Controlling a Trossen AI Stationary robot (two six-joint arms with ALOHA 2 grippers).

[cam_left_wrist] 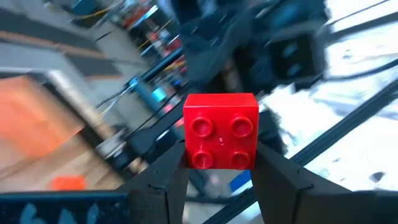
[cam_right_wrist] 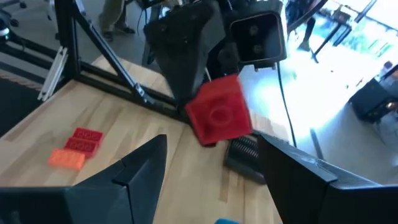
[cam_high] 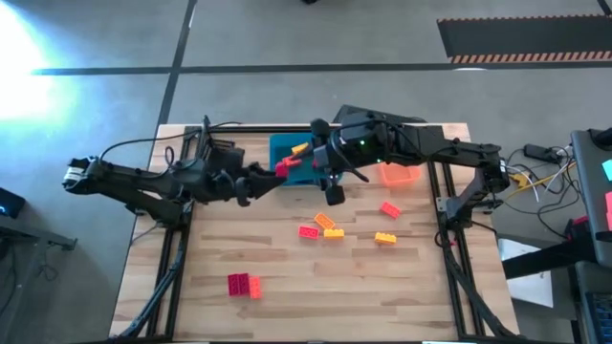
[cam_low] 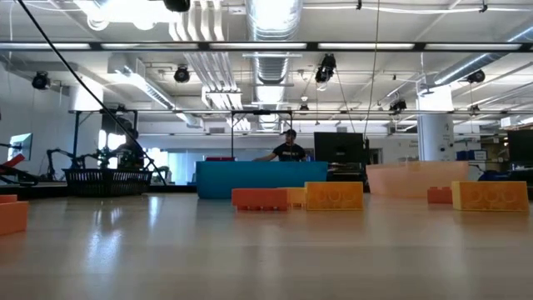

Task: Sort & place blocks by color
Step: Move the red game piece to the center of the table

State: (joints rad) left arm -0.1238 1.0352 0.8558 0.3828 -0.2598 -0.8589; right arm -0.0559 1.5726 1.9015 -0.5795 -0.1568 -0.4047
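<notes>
Now, high view: left gripper (cam_high: 277,172) holds red block (cam_high: 284,167) mid-air at the blue tray (cam_high: 287,145) near edge; right gripper (cam_high: 333,186) just right of it, jaws wide, empty.
Loose blocks: red and orange ones (cam_high: 323,227) mid-desk; red pair (cam_high: 243,284) near-left.
Low view: orange block (cam_low: 334,196) before the blue tray; grippers not shown.
Left wrist view: jaws clamp the square four-stud block, studs toward camera.
Right wrist view: block directly ahead between open jaws; handover looks likely.
</notes>
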